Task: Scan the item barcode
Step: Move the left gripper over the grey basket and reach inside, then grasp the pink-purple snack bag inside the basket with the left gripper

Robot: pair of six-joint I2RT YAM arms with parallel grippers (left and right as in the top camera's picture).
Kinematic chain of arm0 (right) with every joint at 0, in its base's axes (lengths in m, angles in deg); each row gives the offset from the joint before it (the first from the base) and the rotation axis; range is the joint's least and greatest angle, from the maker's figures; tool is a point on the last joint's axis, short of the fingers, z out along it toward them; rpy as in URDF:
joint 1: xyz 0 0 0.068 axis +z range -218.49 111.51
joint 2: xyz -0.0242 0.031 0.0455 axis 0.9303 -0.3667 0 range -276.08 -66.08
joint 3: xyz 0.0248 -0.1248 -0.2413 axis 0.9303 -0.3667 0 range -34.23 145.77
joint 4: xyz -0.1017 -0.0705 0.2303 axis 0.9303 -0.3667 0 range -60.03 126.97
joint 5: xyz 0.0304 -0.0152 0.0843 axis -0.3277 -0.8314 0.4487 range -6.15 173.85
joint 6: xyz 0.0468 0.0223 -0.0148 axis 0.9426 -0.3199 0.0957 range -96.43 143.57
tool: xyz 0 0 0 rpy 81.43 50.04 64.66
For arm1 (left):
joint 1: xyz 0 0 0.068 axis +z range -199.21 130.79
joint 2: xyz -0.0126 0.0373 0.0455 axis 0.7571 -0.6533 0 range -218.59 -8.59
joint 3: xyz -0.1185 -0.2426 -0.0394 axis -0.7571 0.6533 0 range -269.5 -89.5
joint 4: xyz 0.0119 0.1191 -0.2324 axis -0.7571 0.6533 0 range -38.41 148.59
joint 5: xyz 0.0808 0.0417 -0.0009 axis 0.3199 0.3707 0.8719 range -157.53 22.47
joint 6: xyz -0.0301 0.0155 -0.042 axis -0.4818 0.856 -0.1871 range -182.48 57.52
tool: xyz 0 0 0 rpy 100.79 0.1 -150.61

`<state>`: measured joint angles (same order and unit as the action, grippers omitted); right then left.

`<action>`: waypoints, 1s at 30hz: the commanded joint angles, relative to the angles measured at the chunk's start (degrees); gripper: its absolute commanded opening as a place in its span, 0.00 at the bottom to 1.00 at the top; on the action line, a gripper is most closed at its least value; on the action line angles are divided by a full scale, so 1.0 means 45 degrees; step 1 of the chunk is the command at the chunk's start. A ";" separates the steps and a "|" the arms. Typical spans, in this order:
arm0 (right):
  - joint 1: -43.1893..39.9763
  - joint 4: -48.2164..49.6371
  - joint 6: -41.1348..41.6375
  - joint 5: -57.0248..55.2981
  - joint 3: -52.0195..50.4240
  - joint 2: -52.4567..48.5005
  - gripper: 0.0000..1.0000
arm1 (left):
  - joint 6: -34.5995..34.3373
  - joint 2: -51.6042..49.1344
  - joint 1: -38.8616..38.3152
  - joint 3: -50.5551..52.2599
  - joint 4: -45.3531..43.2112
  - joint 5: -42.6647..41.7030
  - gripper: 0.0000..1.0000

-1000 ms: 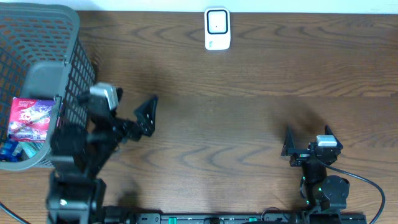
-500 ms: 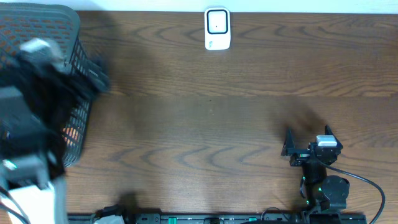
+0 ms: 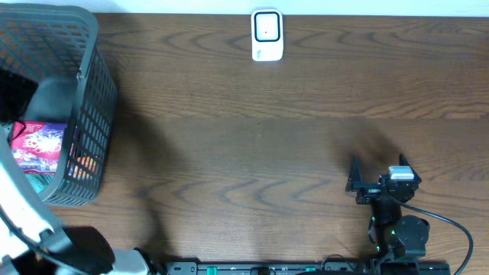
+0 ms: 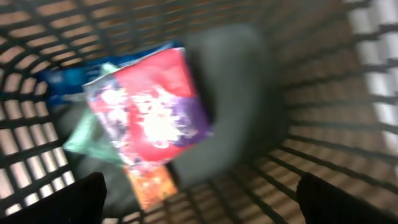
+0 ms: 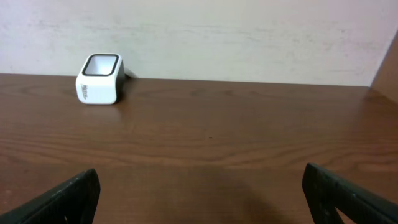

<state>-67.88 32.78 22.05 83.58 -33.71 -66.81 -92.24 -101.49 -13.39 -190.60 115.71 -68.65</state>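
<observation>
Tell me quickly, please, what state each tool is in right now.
Left tool: open, holding nothing, pointed into the basket.
Right tool: open, holding nothing.

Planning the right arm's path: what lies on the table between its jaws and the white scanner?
Nothing; the right wrist view shows only bare wooden table between the jaws of the right gripper and the scanner.
</observation>
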 commanded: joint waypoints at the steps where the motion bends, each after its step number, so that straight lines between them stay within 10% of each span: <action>1: 0.0126 -0.0019 0.0136 -0.0058 -0.0044 0.0019 0.99 | -0.0403 -0.0408 0.0015 0.0083 0.0277 0.1452 0.98; 7: 0.0126 -0.0019 0.0136 -0.0053 -0.0044 0.0019 0.99 | -0.3419 -0.0743 0.0340 0.1632 0.0466 0.3293 0.98; 21: 0.0126 -0.0019 0.0136 -0.0058 -0.0044 0.0019 0.99 | -0.3303 -0.0753 0.0457 0.5897 -0.3186 0.3313 0.99; 30: 0.0126 -0.0019 0.0136 -0.0058 -0.0044 0.0019 0.99 | -0.3021 -0.1452 0.0481 0.6611 -0.4527 0.3201 0.73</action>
<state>-67.88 32.78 22.05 83.60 -33.71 -66.81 -105.81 -105.41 -11.69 -161.33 95.73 -55.15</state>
